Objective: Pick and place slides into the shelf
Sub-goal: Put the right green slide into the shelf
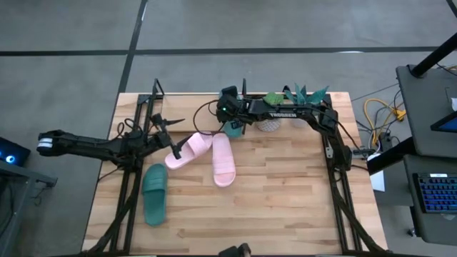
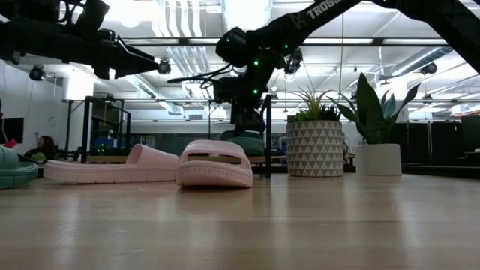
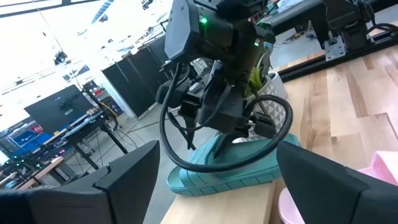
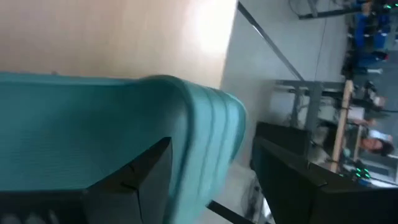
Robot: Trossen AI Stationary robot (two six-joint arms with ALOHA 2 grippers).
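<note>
teal slide under my right pincer: seen from above, my wrist covers nearly all of it; only a sliver shows.
same teal slide, my right wrist view: blurred, cut off by the edge, strap in view.
my right pincer: finger bases run off the picture's bottom.
shelf: thin posts behind my left pincer, partly covered by my left arm; its board I cannot tell from the desk.
second teal slide: cut off at the low view's edge.
person past my right pincer: blurred.
</note>
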